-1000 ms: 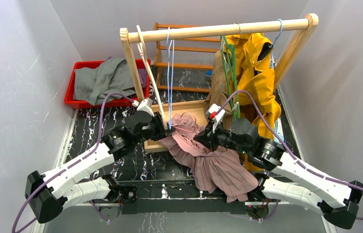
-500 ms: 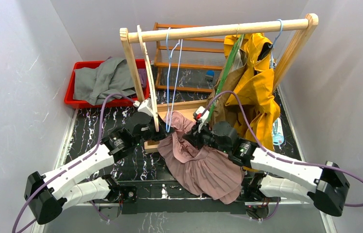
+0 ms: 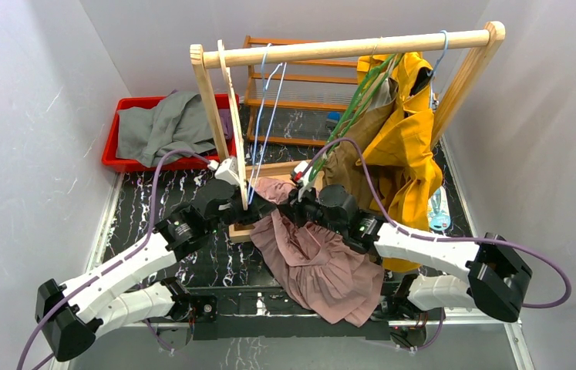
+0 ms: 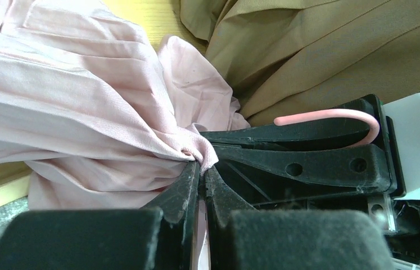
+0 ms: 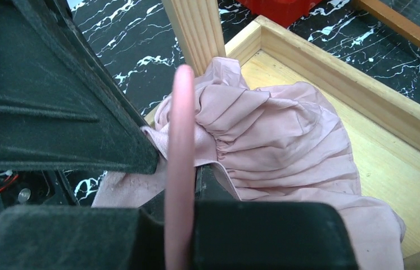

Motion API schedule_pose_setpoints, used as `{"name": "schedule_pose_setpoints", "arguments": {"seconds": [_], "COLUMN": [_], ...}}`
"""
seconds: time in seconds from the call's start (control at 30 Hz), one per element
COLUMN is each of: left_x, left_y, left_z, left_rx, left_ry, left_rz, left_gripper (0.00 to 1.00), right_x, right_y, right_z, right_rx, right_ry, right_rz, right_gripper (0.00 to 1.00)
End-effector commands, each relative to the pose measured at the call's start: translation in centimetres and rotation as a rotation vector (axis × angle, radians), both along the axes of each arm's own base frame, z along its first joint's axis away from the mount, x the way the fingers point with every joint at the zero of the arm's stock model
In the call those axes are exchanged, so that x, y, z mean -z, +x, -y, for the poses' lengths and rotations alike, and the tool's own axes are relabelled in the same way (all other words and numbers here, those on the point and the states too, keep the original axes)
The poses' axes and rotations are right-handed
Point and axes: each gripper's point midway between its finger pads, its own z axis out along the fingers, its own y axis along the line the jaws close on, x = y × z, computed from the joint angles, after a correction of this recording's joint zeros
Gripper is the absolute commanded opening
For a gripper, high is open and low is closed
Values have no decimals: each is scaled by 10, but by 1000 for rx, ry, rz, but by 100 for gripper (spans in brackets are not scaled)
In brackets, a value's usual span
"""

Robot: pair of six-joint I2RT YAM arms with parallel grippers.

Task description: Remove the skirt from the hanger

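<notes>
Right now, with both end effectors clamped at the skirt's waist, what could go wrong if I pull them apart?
1. The left end effector pinches only a small fold of the pink skirt; it may slip free or strain the fabric.
2. The right end effector holds the thin pink hanger, which could twist in the grip.
3. The rack post stands right beside the skirt, so cloth may snag on it.

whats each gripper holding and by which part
The left gripper pinches a bunched fold of the pink skirt near its gathered top; the right gripper is shut on the pink hanger, on its rod just below the hook.
</notes>
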Motion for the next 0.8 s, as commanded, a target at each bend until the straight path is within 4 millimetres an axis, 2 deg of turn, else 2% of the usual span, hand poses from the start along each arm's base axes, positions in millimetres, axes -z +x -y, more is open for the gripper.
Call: {"name": "schedule_pose_setpoints", "arguments": {"seconds": [0.0, 0.07, 0.1, 0.17, 0.23, 0.33, 0.5, 0.57, 0.67, 0.77], "left_x": [-17, -21, -27, -28, -27, -34, -29, -27, -21, -3], "left_y": [2, 9, 15, 26, 36, 47, 51, 52, 60, 69], "left_z": [-12, -24, -33, -51, -67, -80, -95, -108, -116, -123], "left_rx": [-23, -72, -107, -195, -284, -357, -400, -437, -440, -427], "left_ry": [15, 75, 113, 192, 249, 300, 399, 458, 502, 497], "left_rz": [75, 107, 134, 161, 176, 214, 227, 221, 200, 81], "left_gripper": [0, 0, 0, 0, 0, 0, 0, 0, 0, 0], "right_x": [-6, -6, -5, -5, -13, -34, -70, -84, -87, -94], "right_y": [-8, -18, -26, -45, -54, -65, -61, -66, -76, -78], "right_z": [8, 17, 20, 24, 31, 46, 71, 73, 71, 77], "right_rx": [-11, -28, -64, -159, -186, -201, -106, -123, -185, -181], "right_ry": [-30, -57, -72, -96, -97, -42, 52, 103, 102, 104], "right_rz": [-27, -52, -60, -69, -62, -18, 80, 114, 117, 133], "right_gripper": [0, 0, 0, 0, 0, 0, 0, 0, 0, 0]}}
